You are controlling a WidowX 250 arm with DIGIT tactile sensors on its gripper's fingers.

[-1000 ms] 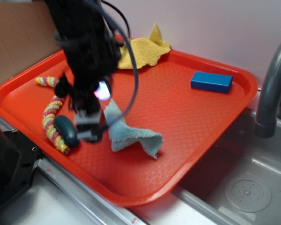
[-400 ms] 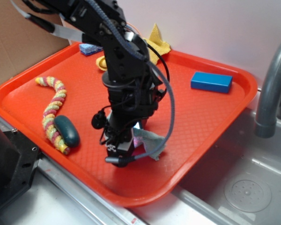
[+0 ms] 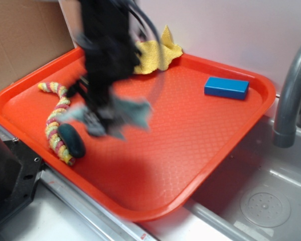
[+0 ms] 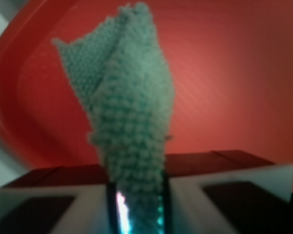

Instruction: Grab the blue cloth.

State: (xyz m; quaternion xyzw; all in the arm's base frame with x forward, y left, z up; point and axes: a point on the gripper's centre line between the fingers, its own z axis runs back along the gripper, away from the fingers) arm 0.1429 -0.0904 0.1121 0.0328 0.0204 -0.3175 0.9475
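Note:
My gripper (image 3: 101,123) is shut on the blue cloth (image 3: 128,111), a pale blue-teal fuzzy terry cloth. It holds the cloth lifted above the left half of the orange tray (image 3: 190,135); the arm and cloth are motion-blurred in the exterior view. In the wrist view the cloth (image 4: 132,112) is pinched between the jaws of my gripper (image 4: 136,204) and hangs out in front of them over the orange tray (image 4: 224,73).
A yellow cloth (image 3: 155,52) lies at the tray's back edge. A rigid blue block (image 3: 227,87) sits at the back right. A striped rope toy (image 3: 55,120) and a dark teal oval (image 3: 72,140) lie at the left. A sink (image 3: 261,201) and faucet (image 3: 291,95) are to the right.
The gripper came down on the cloth near the tray's front, closed on it, and has now lifted it up and to the left. The cloth no longer lies on the tray.

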